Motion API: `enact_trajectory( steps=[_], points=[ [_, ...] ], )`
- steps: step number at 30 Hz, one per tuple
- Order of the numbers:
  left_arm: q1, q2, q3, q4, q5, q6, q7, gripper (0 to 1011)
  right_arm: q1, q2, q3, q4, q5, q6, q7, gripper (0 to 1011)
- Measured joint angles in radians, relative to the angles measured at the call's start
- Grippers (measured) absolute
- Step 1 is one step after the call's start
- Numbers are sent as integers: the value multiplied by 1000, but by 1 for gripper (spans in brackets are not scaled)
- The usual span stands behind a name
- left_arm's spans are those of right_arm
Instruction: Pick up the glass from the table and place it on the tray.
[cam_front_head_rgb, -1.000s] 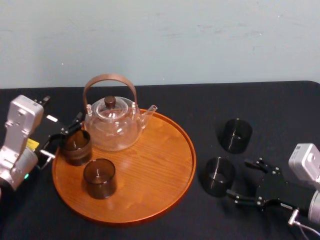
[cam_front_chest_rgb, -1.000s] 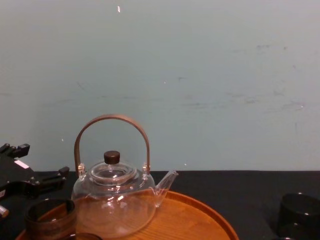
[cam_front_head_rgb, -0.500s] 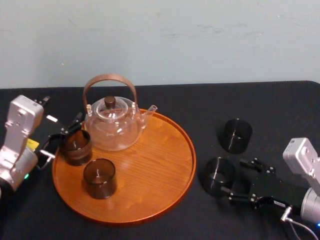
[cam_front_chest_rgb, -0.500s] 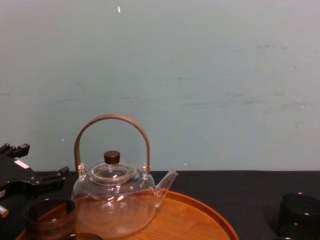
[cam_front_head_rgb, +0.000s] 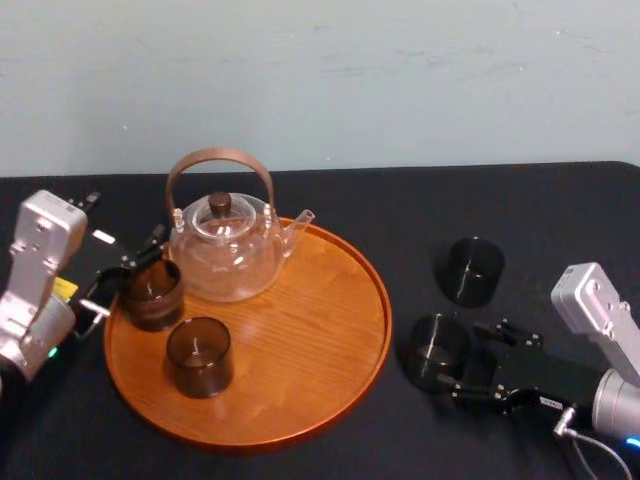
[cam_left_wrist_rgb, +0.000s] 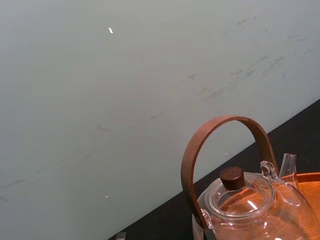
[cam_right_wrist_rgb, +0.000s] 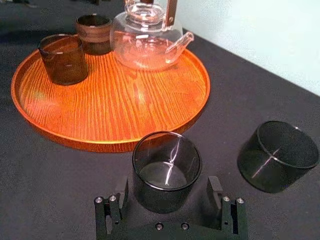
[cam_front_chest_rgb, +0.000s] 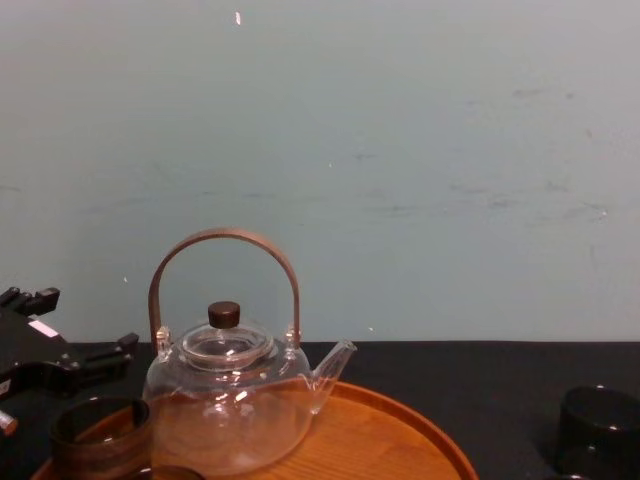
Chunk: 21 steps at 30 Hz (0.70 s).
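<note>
Smoky glass (cam_right_wrist_rgb: 166, 167) between my right hand's (cam_right_wrist_rgb: 168, 192) spread fingers.
On the bench (cam_front_head_rgb: 520, 210) by the tray (cam_front_head_rgb: 320, 330); my left hand (cam_front_head_rgb: 128, 272) open too.

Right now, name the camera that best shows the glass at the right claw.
The right wrist view: the glass stands close up between the right claw's open fingers, rim and wall plain. The head view shows it smaller, from above, beside the tray.
</note>
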Motion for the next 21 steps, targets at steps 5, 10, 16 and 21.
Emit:
enact_trajectory(
  steps=[5,10,16,21],
  points=[
    [0,0,0,0,0,0,0,1001,16,7,-14,4,-6,18,8,1002],
    [0,0,0,0,0,0,0,1001,36,7,-24,12,-6,36,12,1002],
    [0,0,0,0,0,0,0,1002,67,-3,-42,33,-5,52,17,1002],
    [0,0,0,0,0,0,0,1001,96,-14,-61,53,-6,58,26,1002]
  ],
)
